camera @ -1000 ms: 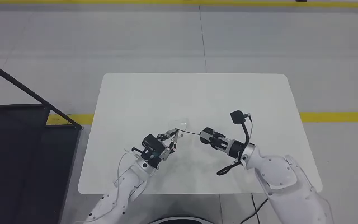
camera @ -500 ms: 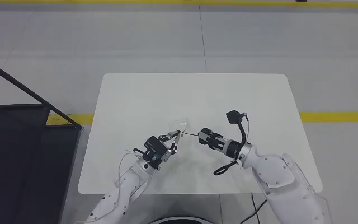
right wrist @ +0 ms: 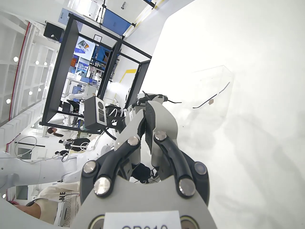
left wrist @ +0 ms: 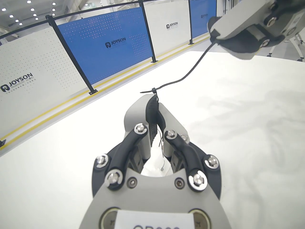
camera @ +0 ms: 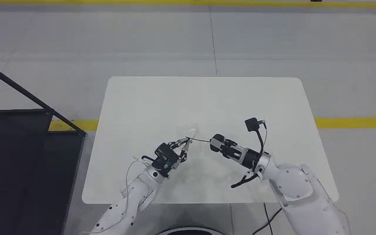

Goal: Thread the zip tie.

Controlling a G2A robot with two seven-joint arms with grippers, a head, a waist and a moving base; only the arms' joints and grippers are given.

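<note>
- Left end effector (left wrist: pixel 154 106), nearest in its own wrist view: fingers closed on the thin black plastic zip tie (left wrist: pixel 190 71), pinching the strap just below the head.
- The zip tie is held in the air above the white flat worktop (left wrist: pixel 238 132). It spans the gap between the two end effectors with a bow in the strap.
- A short stub seems to poke out past the head, so I judge the tip is barely through.
- Right end effector (left wrist: pixel 215 35), farther off: closed on the strap's other end.
- Risk: with so little tip through, a backward tug or a slack right grip may pull it out of the head.
- Risk: pushing on the bowed strap may buckle it instead of feeding it.
- Risk: the head may twist in the left pinch, so the tip jams.
- Views: the left wrist view shows the head and stub, while in the top view the tie reads as a thin dark line with no visible head.
- Views: in the right wrist view the right fingers cover the clamped strap. Beyond them lies a clear plastic container (right wrist: pixel 225 72) on the worktop, with a second black strip (right wrist: pixel 205 103) apparently in it.
</note>
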